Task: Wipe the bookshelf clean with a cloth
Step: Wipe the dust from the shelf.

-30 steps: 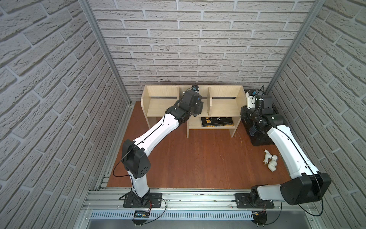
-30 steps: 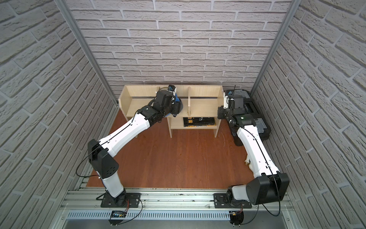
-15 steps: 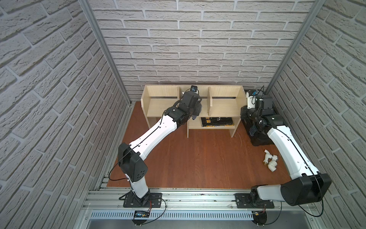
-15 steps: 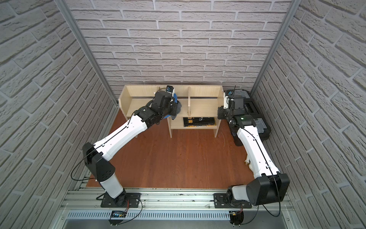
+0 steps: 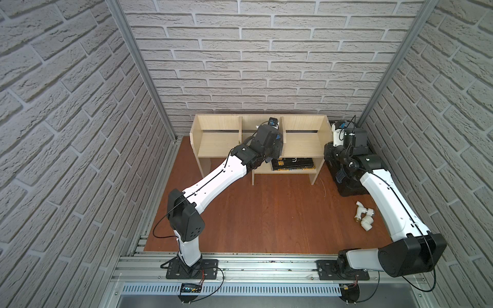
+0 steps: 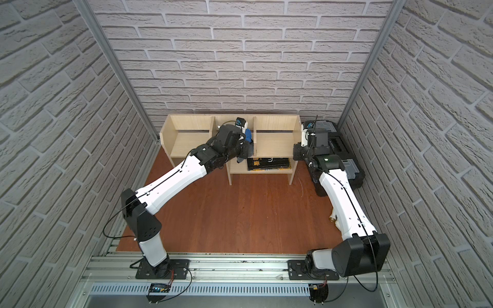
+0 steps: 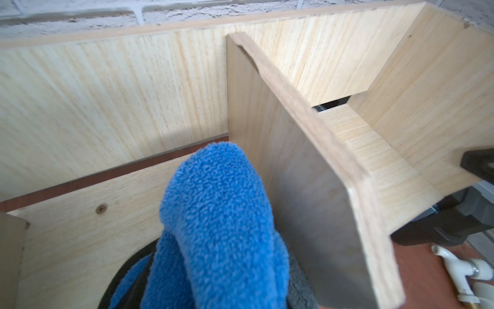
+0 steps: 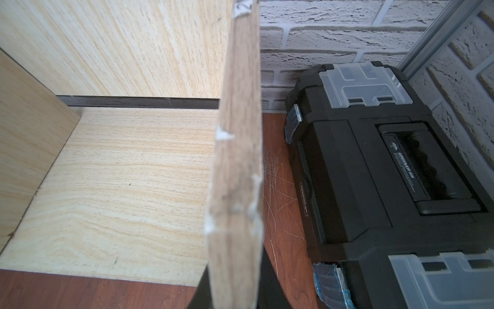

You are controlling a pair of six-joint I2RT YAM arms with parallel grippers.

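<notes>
My left jaws clench the cloth (image 7: 222, 214), blue face showing, in the middle compartment of the bookshelf (image 5: 218, 141), beside its right divider. My right jaws clamp the bookshelf's right end panel.

White arm links (image 5: 216, 178), black joint housings (image 5: 186, 221), thin black cables (image 5: 154, 231), bolted black base plates (image 5: 208, 270).

The reddish-brown wooden tabletop (image 5: 266, 213) carries everything. The pale-wood bookshelf (image 5: 301, 144) stands on it by its panel legs, its back to the brick wall. A black toolbox (image 8: 347, 187) with clear lid compartments sits just beside the bookshelf's right end panel. White plastic pipe fittings (image 5: 364, 217) lie loose well in front of the bookshelf, beyond that same end. A flat black item with yellow print (image 5: 292, 164) rests on the bookshelf's lower shelf.
</notes>
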